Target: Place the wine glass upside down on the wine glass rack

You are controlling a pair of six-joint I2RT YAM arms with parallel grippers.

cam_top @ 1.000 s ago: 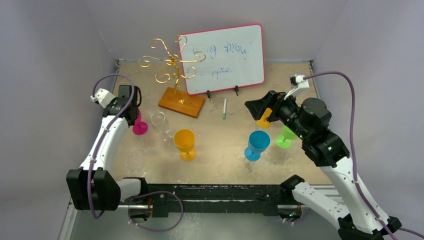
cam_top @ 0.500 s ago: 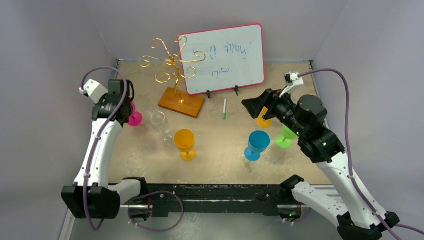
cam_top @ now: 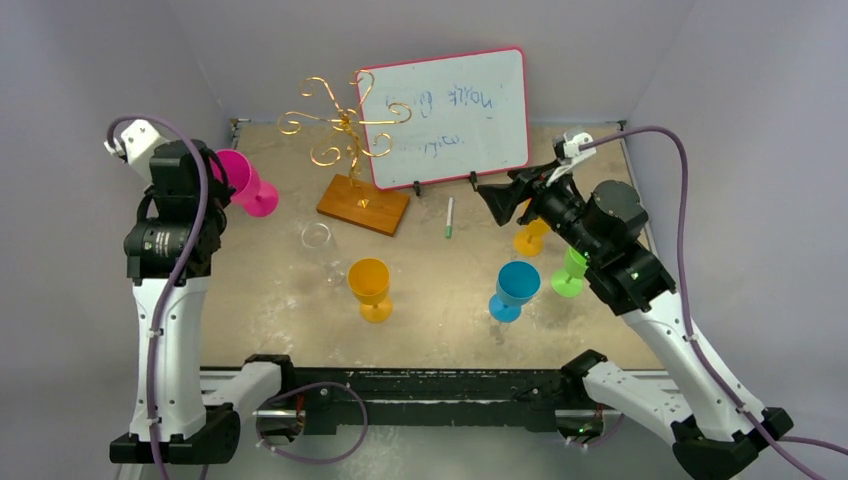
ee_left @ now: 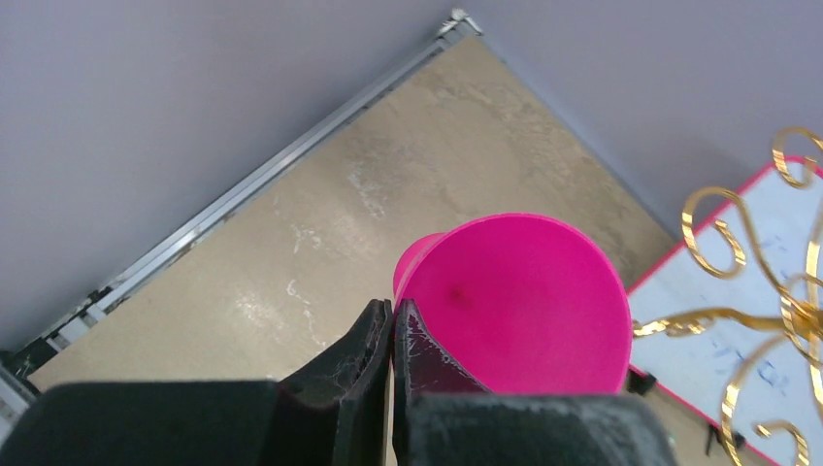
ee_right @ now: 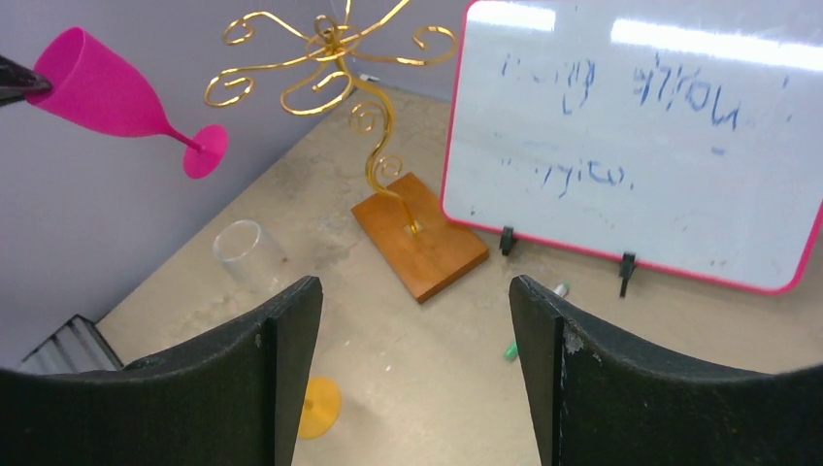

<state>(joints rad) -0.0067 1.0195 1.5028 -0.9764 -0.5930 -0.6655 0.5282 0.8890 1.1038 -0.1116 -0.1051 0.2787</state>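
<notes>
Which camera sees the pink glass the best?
The right wrist camera: the pink wine glass shows whole, bowl, stem and foot. The top external camera shows it small; the left wrist camera, only its bowl.

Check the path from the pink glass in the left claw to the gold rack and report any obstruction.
Nothing visible blocks it. The left claw holds the pink wine glass in the air, and only open space lies between it and the wine glass rack. The clear glass sits below that path.
</notes>
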